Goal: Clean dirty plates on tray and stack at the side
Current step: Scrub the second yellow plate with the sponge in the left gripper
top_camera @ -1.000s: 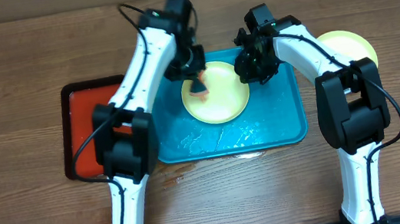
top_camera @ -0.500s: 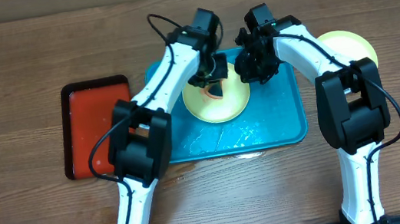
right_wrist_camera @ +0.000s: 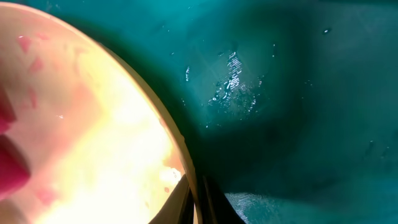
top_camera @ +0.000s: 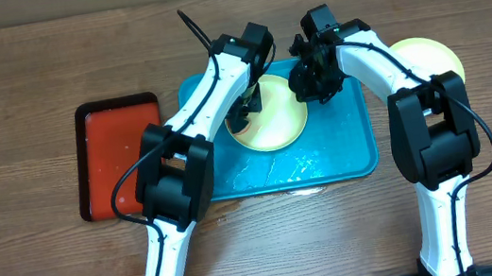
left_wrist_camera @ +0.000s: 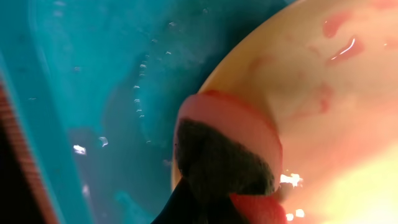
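One sponge (left_wrist_camera: 225, 140) on smeared plate (left_wrist_camera: 336, 81)

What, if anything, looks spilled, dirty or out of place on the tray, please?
The pale yellow-green round plastic plate carries red smears on its face, with the pink sponge at its edge, and water glistens on the floor of the large teal rectangular plastic tray. Nothing looks broken or askew.

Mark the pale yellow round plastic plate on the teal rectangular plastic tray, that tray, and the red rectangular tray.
pale yellow round plastic plate (top_camera: 278, 129): overhead, centre.
teal rectangular plastic tray (top_camera: 337, 145): overhead, bare floor.
red rectangular tray (top_camera: 121, 164): overhead, floor.
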Controlling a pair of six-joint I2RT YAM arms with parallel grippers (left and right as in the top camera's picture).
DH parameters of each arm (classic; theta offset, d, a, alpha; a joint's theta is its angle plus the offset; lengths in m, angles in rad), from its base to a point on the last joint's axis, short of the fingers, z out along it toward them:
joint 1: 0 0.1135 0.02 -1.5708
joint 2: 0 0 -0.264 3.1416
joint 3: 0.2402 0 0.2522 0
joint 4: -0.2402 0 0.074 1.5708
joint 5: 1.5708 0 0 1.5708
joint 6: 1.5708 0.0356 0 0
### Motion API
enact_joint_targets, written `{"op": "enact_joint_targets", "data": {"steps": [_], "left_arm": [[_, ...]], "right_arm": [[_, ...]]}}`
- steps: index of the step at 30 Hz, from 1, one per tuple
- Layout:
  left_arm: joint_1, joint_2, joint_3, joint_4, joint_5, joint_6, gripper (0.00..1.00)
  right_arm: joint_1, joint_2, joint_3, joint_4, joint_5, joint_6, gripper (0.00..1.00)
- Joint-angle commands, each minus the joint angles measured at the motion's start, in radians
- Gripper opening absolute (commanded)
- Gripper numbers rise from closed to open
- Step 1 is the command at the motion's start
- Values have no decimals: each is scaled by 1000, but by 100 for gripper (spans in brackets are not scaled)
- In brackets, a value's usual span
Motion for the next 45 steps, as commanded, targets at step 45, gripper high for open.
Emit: {"op": "enact_joint_targets", "data": {"steps": [45], "left_arm": [[33,25,54,211,475,5,4]], "right_arm": [[-4,-4,-5,-4,23,8,4]]}}
